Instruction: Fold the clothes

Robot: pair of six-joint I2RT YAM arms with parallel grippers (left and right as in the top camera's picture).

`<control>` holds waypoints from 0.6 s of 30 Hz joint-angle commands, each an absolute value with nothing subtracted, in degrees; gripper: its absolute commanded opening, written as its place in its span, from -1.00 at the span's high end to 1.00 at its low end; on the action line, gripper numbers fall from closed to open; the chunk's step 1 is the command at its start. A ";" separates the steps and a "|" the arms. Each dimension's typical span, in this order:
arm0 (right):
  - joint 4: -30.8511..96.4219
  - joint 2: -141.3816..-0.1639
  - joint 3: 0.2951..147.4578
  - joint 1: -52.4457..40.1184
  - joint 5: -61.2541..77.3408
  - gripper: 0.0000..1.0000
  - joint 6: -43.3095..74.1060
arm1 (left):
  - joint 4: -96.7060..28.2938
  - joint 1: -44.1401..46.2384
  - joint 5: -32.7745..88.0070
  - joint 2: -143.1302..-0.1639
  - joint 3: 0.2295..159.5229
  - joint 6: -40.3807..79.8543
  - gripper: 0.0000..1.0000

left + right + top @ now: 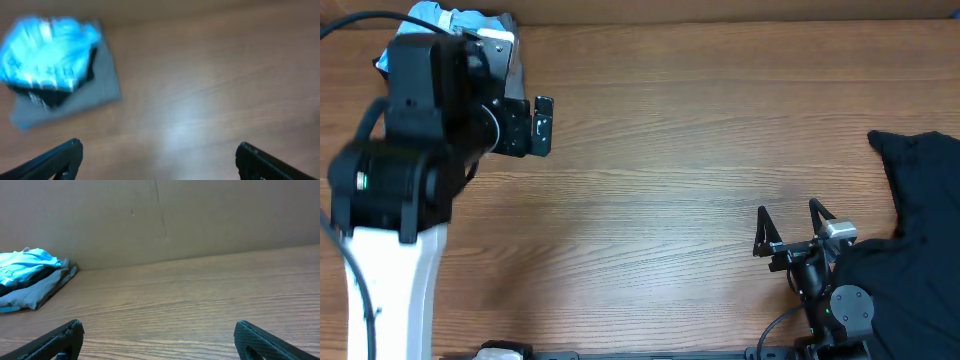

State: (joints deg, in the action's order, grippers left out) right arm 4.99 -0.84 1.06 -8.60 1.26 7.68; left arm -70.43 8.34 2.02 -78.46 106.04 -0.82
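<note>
At far-left back corner of brown wooden table (670,150): crumpled light blue cotton T-shirt (47,52) with printed lettering, lying on flat grey cloth (97,85). At right table edge: plain black soft garment (920,190), spread loose and unfolded. Raised above table, near the blue shirt: left gripper (157,147), fingers wide apart, holding nothing. Low near front edge, just beside the black garment: right gripper (788,222), fingers equally wide, empty.
</note>
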 commanded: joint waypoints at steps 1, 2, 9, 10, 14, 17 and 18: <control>4.56 -0.16 0.45 -8.27 1.61 -1.00 7.64 | -61.52 9.06 -0.84 -69.06 95.85 -1.08 -1.00; 4.56 -0.16 0.45 -8.27 1.61 -1.00 7.64 | -58.89 9.02 -0.82 -67.05 92.71 -1.08 -1.00; 4.56 -0.16 0.45 -8.27 1.61 -1.00 7.64 | -38.41 7.05 -0.14 -50.52 65.10 -1.26 -1.00; 4.56 -0.16 0.45 -8.27 1.61 -1.00 7.64 | -36.82 7.01 -0.21 -48.40 62.13 -1.28 -1.00; 4.56 -0.16 0.45 -8.27 1.61 -1.00 7.64 | -30.63 7.05 -0.19 -37.65 48.82 -1.26 -1.00; 4.56 -0.16 0.45 -8.27 1.61 -1.00 7.64 | -26.89 7.05 -0.19 -28.62 39.40 -1.28 -1.00; 4.56 -0.16 0.45 -8.27 1.61 -1.00 7.64 | -25.89 7.03 -0.19 -25.76 36.69 -1.28 -1.00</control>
